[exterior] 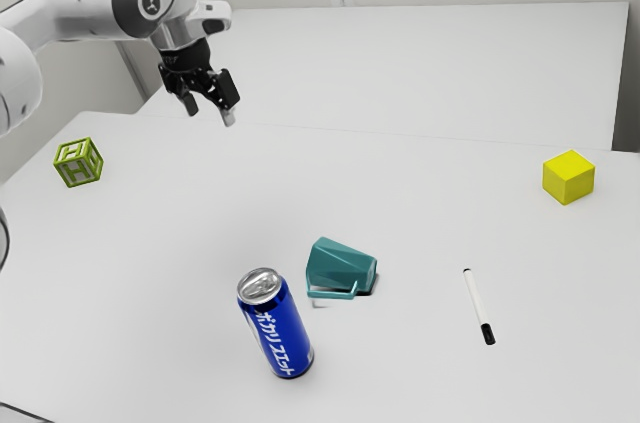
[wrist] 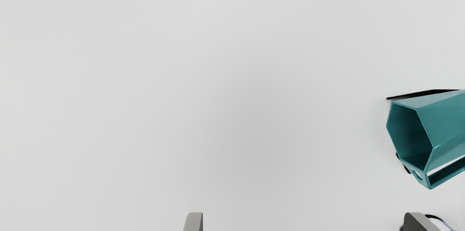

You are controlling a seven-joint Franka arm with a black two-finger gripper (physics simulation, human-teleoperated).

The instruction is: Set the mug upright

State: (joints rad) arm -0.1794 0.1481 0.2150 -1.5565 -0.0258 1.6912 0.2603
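My gripper hangs high above the table in the exterior view, well away from the mug, toward the view's upper left. The teal mug lies on its side beside the blue can, with its handle low on the side facing the camera. In the wrist view the gripper is open, its two fingertips wide apart with nothing held between them. That view also has the faceted mug, its dark opening visible and its far end cut off by the picture's edge.
A blue can stands close to the mug. A white marker with a black end and a yellow cube lie toward the exterior view's right. A green lettered cube sits at its left on the white table.
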